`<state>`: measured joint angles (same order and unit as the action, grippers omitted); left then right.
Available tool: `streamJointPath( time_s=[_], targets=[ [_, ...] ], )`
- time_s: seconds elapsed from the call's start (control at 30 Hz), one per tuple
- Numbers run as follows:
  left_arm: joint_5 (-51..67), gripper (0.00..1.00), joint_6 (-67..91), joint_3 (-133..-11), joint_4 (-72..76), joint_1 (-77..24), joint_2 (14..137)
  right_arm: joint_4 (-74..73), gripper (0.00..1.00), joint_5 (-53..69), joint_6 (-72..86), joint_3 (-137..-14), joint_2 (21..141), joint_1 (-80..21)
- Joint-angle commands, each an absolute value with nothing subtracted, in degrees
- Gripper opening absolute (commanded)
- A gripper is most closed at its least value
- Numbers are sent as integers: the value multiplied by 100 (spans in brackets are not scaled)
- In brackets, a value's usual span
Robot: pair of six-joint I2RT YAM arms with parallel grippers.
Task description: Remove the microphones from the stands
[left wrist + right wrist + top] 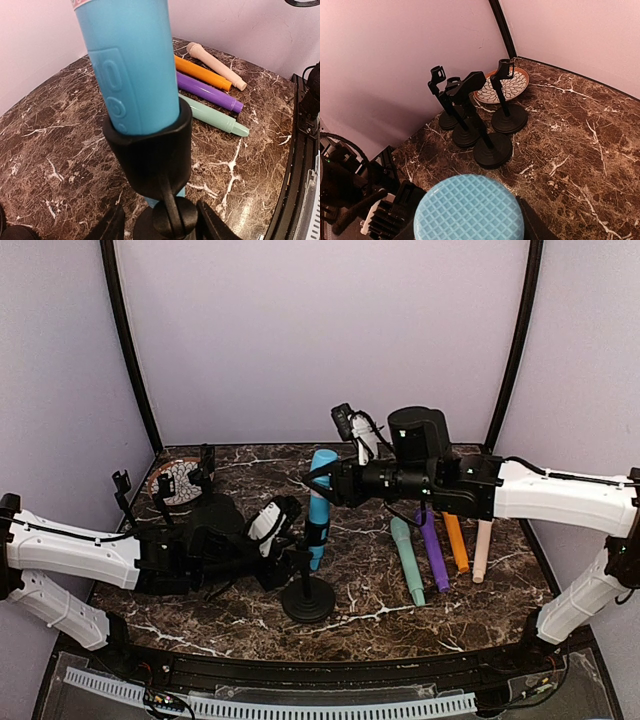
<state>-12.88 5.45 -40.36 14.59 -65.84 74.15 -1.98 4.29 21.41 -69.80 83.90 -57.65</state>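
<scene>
Blue microphone — near upright, head up in stand — clenched by right gripper; left gripper unclear.

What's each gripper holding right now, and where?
Right fingers hold the blue microphone just below its head. Left fingers flank the stand below its clip; grip unclear.

In the left wrist view the sky-blue plastic microphone runs off the top edge and the black clip-topped stand loses its base at the bottom. Of the left gripper only the fingertips show, their hold on the stem unclear. From the right wrist, the microphone's mesh head hides its body.
</scene>
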Motion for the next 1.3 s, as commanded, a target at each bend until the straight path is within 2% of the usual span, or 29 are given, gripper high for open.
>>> streamJointPath(
  time_s=[0.0,0.07,0.1,0.17,0.3,0.37,0.47,0.53,0.73,0.83,0.97,1.27],
  targets=[
    [-1275,51,709,-4028,1650,-6574,7386,-136,10,170,2018,-6926,8461,-5791],
    [-1262,48,742,-3988,1667,-6574,7369,-149,10,144,2020,-6926,8479,-5787],
    [-1255,41,757,-3955,1687,-6574,7366,-149,10,134,2020,-6926,8489,-5787],
    [-1226,34,778,-3925,1692,-6574,7381,-152,10,132,2015,-6934,8498,-5787],
    [-1193,32,786,-3934,1632,-6574,7493,-150,10,153,2012,-6960,8501,-5796],
    [-1162,24,761,-3963,1575,-6574,7549,-138,10,194,1979,-6961,8486,-5800],
    [-1162,5,685,-3972,1481,-6574,7571,-49,9,363,1872,-6931,8420,-5796],
    [-1163,0,616,-3942,1416,-6574,7548,-26,7,592,1707,-6890,8344,-5800],
    [-990,0,337,-3817,1230,-6568,7366,818,7,2442,1086,-6531,7973,-5630],
    [-891,0,250,-3785,1112,-6559,7306,943,7,2727,1182,-6531,7906,-5503],
    [-891,0,177,-3779,980,-6557,7346,856,8,2326,1613,-6634,7912,-5401],
    [-1132,0,112,-3823,830,-6557,7622,-500,8,312,2653,-7298,8011,-5388]
  ],
)
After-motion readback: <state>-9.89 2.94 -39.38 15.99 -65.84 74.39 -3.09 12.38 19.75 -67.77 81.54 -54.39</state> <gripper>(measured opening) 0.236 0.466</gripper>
